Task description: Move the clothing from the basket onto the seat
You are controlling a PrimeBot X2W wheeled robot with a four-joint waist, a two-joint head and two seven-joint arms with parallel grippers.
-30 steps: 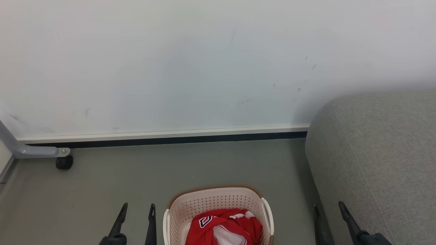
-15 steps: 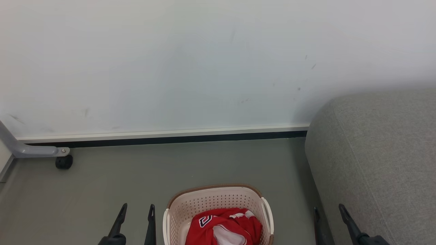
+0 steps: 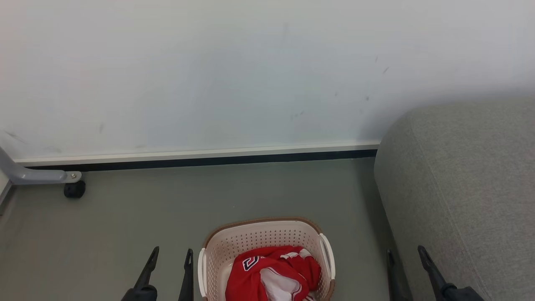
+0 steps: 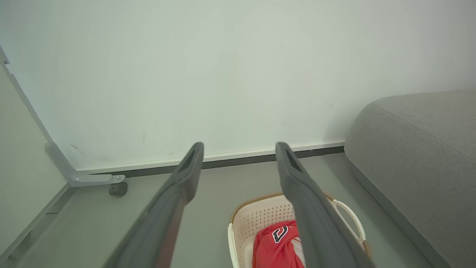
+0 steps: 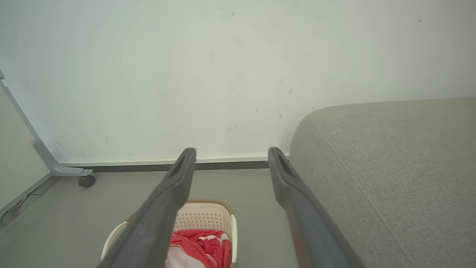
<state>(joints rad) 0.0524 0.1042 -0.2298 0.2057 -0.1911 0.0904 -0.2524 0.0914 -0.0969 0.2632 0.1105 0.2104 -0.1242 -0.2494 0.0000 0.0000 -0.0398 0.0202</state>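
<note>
Clearly nothing is done yet: the clothing (image 3: 271, 278) lies bunched in the basket (image 3: 259, 238) on the floor (image 3: 167, 209), beside the seat (image 3: 468, 179). The left gripper (image 3: 172, 249) and right gripper (image 3: 404, 250) flank the basket, jaws wide apart, holding nothing.

Basket (image 3: 259, 240): cream plastic, perforated, faint sheen; rim brown, braided look. Clothing (image 3: 250, 281) inside basket: red cloth, smooth, crumpled. Seat (image 3: 459, 188) right of basket: grey woven fabric, matt, coarse. Floor (image 3: 209, 196) under basket: grey, smooth, matt. Wall (image 3: 209, 75) behind basket: white, matt, scuffed. Frame leg (image 3: 37, 175) left of basket: grey painted metal.
</note>
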